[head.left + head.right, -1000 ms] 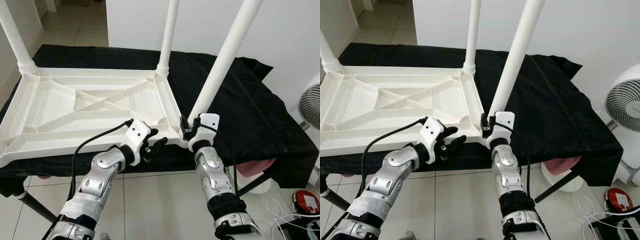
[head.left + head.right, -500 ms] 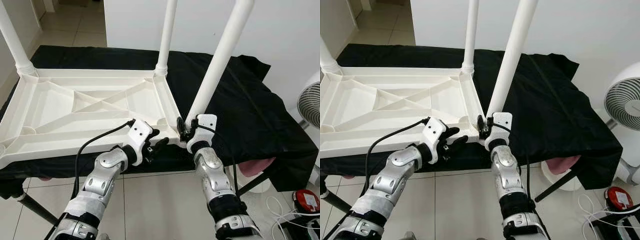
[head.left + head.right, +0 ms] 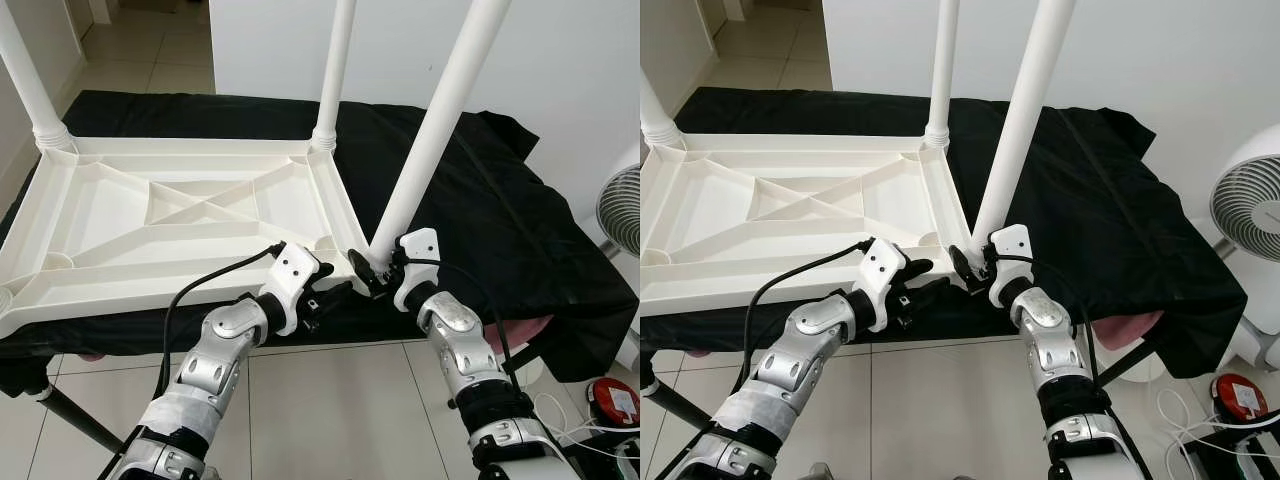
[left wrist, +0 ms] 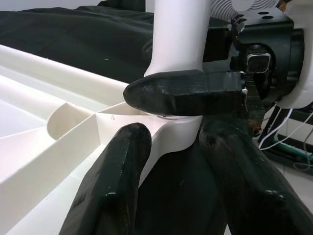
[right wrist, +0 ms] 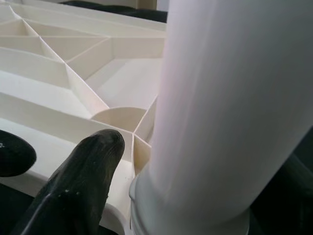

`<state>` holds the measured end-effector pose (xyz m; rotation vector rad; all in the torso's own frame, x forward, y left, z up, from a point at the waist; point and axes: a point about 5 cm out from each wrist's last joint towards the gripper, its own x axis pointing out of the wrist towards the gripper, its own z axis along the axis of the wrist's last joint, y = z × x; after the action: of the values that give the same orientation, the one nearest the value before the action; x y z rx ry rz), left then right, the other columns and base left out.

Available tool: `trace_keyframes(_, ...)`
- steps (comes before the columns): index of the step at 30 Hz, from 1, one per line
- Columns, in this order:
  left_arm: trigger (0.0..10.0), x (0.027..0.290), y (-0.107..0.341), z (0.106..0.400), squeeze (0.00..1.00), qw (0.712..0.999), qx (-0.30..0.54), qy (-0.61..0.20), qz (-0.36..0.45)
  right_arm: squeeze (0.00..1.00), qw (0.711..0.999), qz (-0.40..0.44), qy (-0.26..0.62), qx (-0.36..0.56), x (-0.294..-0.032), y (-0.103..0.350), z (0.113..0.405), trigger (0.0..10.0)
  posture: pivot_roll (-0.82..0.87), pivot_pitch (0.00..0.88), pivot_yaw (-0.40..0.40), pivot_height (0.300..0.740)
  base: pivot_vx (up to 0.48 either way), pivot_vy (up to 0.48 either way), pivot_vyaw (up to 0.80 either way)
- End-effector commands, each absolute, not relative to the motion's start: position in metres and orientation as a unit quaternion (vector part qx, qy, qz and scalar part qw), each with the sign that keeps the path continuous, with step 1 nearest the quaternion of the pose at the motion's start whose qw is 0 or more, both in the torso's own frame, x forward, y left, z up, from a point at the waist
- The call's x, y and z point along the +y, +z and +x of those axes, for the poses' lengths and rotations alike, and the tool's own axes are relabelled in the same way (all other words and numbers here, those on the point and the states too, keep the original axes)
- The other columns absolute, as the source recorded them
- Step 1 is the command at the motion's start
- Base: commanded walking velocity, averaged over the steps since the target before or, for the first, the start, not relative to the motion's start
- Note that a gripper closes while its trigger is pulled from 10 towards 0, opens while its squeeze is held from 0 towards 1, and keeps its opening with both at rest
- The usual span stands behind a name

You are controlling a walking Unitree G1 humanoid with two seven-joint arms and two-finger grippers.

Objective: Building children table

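Table leg (image 3: 432, 125) base sits between the right gripper (image 3: 372, 277) jaws, which stand open around it just above the near corner socket of the upturned table frame (image 3: 150, 215); its long axis leans up and away from that corner. Left gripper (image 3: 333, 297), jaws narrowly parted and holding nothing, waits just beside the same corner, above the black cloth (image 3: 500, 220).

Head views bright, evenly lit, sharp; soft shadows cast inside tabletop underside (image 3: 150, 215). Black cloth (image 3: 500, 215) detail swallowed. Wrist views blurred up close: leg (image 5: 220, 107), fingertips (image 4: 110, 196) out of focus.
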<state>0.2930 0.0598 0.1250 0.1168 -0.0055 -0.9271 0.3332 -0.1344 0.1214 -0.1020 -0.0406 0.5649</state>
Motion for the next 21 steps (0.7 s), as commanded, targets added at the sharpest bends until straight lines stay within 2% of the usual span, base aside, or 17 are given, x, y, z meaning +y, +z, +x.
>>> trace_keyframes(1,10.0,0.056,0.123,0.290,0.00,0.890,0.004,-0.450,0.064,0.00,0.953,-0.051,0.297,-0.014,-0.134,0.119,0.333,10.0,0.02,0.000,-0.080,0.740,0.000,0.000,0.00)
trace_keyframes(8,10.0,0.052,0.121,0.281,0.00,0.875,0.011,-0.479,0.072,0.00,0.937,-0.088,0.337,-0.010,-0.137,0.121,0.338,10.0,0.02,0.000,-0.074,0.740,0.000,0.000,0.00)
trace_keyframes(9,10.0,0.052,0.120,0.280,0.00,0.873,0.012,-0.482,0.073,0.00,0.934,-0.091,0.345,-0.008,-0.137,0.121,0.339,5.5,0.02,0.000,-0.074,0.740,0.000,0.000,0.00)
trace_keyframes(10,10.0,0.052,0.120,0.278,0.00,0.870,0.013,-0.486,0.078,0.00,0.932,-0.097,0.348,-0.004,-0.138,0.120,0.341,1.6,0.02,0.000,-0.071,0.740,0.000,0.000,0.00)
trace_keyframes(11,10.0,0.052,0.120,0.277,0.00,0.869,0.012,-0.489,0.081,0.00,0.932,-0.099,0.349,-0.001,-0.138,0.119,0.341,1.6,0.02,0.000,-0.071,0.740,0.000,0.000,0.00)
trace_keyframes(12,10.0,0.052,0.120,0.277,0.00,0.868,0.012,-0.490,0.082,0.00,0.934,-0.097,0.344,0.001,-0.139,0.118,0.342,0.0,0.02,0.000,-0.072,0.740,0.000,0.000,0.00)
trace_keyframes(21,10.0,0.051,0.117,0.275,0.00,0.864,0.020,-0.495,0.088,0.00,0.936,-0.078,0.344,0.013,-0.134,0.110,0.341,0.0,0.01,0.000,-0.074,0.740,0.000,0.000,0.00)
